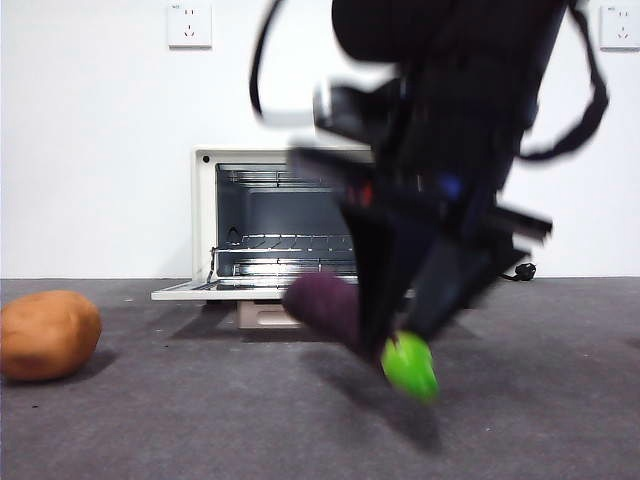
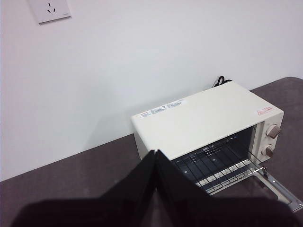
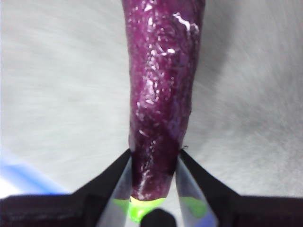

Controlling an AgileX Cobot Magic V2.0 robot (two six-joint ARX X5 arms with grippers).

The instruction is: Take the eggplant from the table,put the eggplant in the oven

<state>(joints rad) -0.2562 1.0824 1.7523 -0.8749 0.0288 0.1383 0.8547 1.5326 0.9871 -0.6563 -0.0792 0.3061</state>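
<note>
— What has the right gripper (image 3: 154,163) got?

— The eggplant (image 3: 161,94). Its jaws are closed onto the narrow end, just above the green cap (image 1: 409,367), open only as wide as the fruit is thick there. The purple body sticks out past the fingertips.

— Is it off the table (image 1: 540,420) yet?

— Looks so from the front, though the picture is smeared. The eggplant hangs tilted, cap low and nearer us, purple end higher and pointing left toward the oven (image 1: 205,215). There's a shadow under it, so I'd say it is just clear of the table.

— So how much is done?

— The grasp is made and the pick-up looks made too. What's left is carrying it to the oven and setting it inside. The door (image 1: 200,291) is already down and the rack (image 1: 285,240) is bare, so nothing needs opening.

— And the arm itself?

— It comes down big and dark from the top, right of centre, in front of the oven's right half, the gripper slanting down and left.

— The left gripper (image 2: 155,153)?

— Waiting up high, jaws together, holding nothing, looking down on the oven top. A potato (image 1: 48,334) sits far left, untouched.
</note>
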